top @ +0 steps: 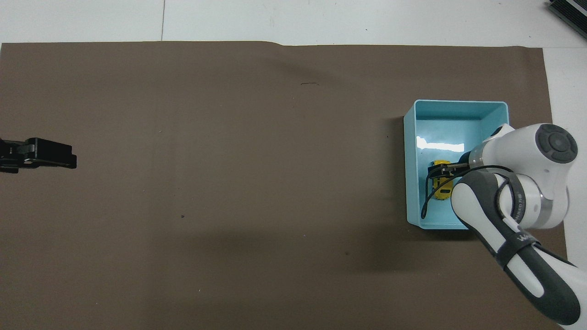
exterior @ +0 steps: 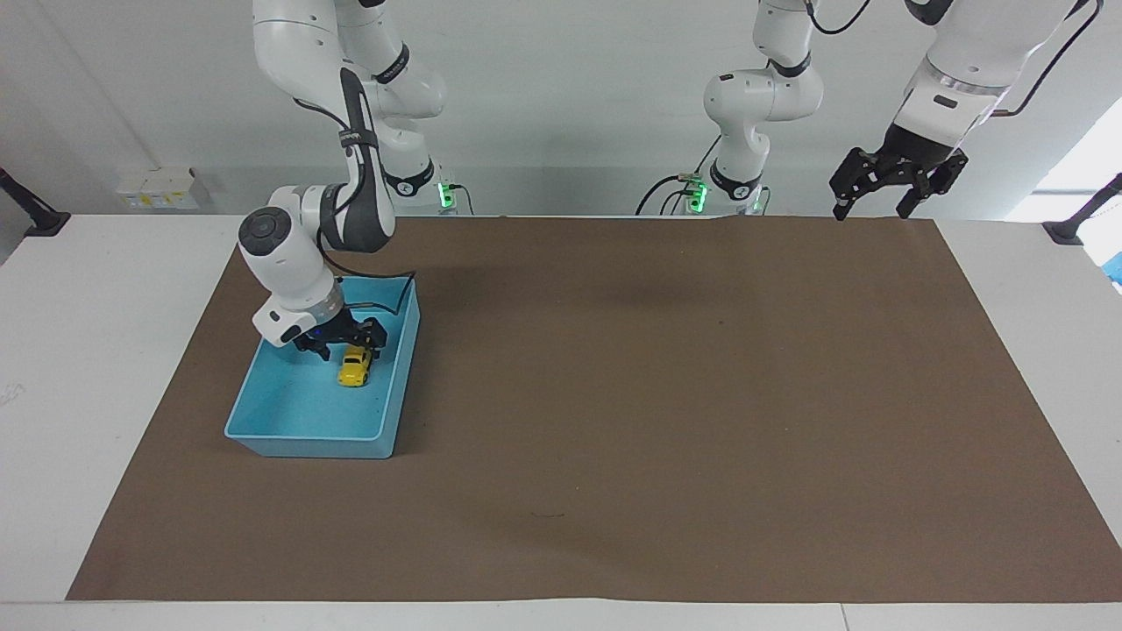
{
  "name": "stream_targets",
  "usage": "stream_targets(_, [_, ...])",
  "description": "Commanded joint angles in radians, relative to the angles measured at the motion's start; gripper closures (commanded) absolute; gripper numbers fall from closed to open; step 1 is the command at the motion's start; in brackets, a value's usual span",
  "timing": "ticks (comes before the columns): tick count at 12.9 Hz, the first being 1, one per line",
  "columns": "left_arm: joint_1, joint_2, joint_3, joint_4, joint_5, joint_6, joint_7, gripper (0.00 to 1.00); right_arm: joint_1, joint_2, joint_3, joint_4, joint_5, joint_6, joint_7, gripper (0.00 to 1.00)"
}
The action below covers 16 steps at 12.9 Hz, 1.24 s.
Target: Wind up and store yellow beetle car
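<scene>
Just one yellow beetle car [exterior: 354, 368], one blue bin [exterior: 263, 419], two tools

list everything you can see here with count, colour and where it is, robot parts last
yellow beetle car: one, bright yellow, on the floor of the blue bin, under the right hand
blue bin: one, light blue, on the brown mat at the right arm's end of the table
brown mat: one, brown, covering most of the table top
table: one, white, showing around the mat
right hand: one, black, down inside the bin just above the car, fingers spread
left hand: one, black, fingers open, raised over the left arm's end of the table, waiting
</scene>
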<state>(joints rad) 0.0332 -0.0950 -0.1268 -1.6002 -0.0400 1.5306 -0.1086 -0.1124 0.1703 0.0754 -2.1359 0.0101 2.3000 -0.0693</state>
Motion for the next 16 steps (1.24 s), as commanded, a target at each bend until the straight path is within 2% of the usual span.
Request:
stream_targets(1, [0.005,-0.017,0.003,-0.007,-0.012,-0.015,0.007,0.00,-0.007,-0.014,0.006,0.065,-0.001,-0.062,-0.017,0.00])
stream_targets(7, [0.005,-0.017,0.003,-0.007,-0.012,-0.015,0.007,0.00,-0.001,-0.018,0.006,0.208,-0.027,-0.207,0.008,0.00])
stream_targets(13, [0.005,-0.017,0.003,-0.007,-0.012,-0.015,0.007,0.00,0.042,-0.083,0.014,0.220,-0.047,-0.281,0.086,0.00])
stream_targets(16, [0.005,-0.017,0.003,-0.007,-0.012,-0.015,0.007,0.00,0.034,-0.092,0.014,0.315,-0.029,-0.414,0.085,0.00])
